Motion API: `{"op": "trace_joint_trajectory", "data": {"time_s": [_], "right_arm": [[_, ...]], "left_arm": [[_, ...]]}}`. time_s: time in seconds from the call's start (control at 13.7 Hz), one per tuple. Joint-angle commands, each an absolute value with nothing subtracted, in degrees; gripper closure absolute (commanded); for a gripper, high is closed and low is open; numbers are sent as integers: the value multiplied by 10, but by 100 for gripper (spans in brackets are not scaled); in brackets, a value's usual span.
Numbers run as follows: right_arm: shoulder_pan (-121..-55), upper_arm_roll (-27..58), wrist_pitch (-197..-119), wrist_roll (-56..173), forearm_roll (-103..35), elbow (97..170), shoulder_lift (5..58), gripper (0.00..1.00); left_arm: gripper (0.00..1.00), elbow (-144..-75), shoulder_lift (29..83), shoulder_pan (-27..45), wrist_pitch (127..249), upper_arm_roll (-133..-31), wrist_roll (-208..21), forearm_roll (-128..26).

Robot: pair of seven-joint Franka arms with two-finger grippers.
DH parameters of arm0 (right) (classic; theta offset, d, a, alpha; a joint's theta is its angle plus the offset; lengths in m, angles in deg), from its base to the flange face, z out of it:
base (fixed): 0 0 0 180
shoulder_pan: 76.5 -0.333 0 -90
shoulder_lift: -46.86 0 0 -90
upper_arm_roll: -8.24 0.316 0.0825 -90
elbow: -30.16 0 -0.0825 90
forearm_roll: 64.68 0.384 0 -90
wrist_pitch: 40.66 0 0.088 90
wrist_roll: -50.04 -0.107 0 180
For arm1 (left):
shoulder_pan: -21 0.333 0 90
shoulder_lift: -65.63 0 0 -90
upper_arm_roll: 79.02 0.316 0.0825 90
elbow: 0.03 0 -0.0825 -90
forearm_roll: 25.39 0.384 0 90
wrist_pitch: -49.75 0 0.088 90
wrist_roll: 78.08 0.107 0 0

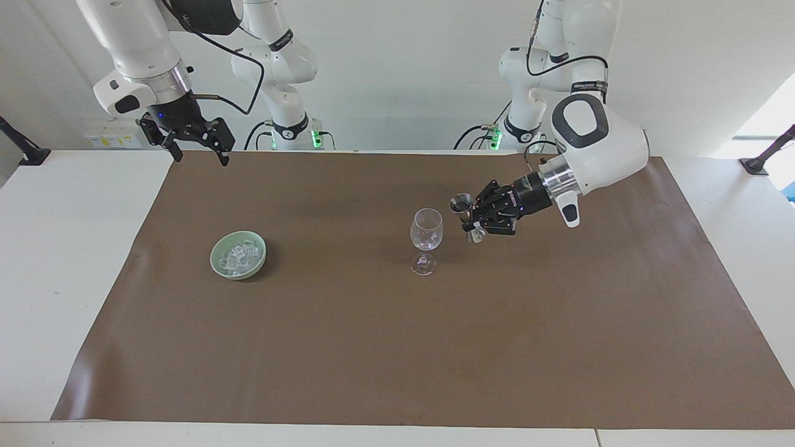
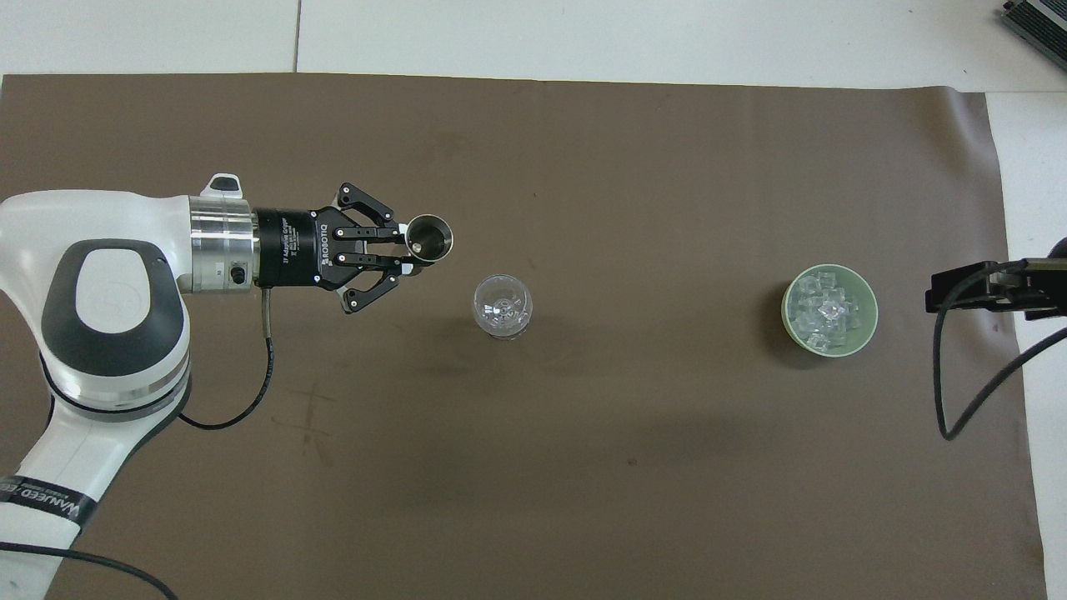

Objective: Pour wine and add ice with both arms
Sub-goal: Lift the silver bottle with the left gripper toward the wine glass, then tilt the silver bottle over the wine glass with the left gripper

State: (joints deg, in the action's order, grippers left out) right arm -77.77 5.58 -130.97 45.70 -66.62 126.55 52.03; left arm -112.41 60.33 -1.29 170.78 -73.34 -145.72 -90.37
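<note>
One glass (image 1: 426,231) stood mid-mat. Left gripper (image 1: 473,218) hung just beside it, clenched on one metal jigger (image 1: 463,203). One green bowl (image 1: 217,261) of ice (image 1: 238,256) sat toward the right arm's end. Right gripper (image 1: 199,149) waited there, fingers spread, holding nothing.

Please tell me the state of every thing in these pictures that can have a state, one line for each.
Left end effector: shut on the metal jigger, raised beside the wine glass.
Metal jigger: held about upright, mouth up.
Wine glass: upright on the brown mat, no wine visible.
Green bowl: on the mat, holding the ice.
Right end effector: open, holding nothing, waiting high over the mat's edge.
</note>
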Motion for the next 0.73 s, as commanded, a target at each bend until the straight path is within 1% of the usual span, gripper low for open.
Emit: {"op": "trace_joint_trajectory", "data": {"time_s": [0.0, 0.22, 0.66], "right_arm": [[-775, 57, -1308, 473, -666, 1279, 534, 0], [-775, 57, -1308, 473, -666, 1279, 534, 0], [-775, 57, -1308, 473, -666, 1279, 534, 0]], "left_arm": [[100, -1138, 619, -34, 1727, -727, -1469, -859], [100, -1138, 619, -40, 1739, -727, -1470, -827], [100, -1151, 623, -89, 1797, -727, -1488, -771]]}}
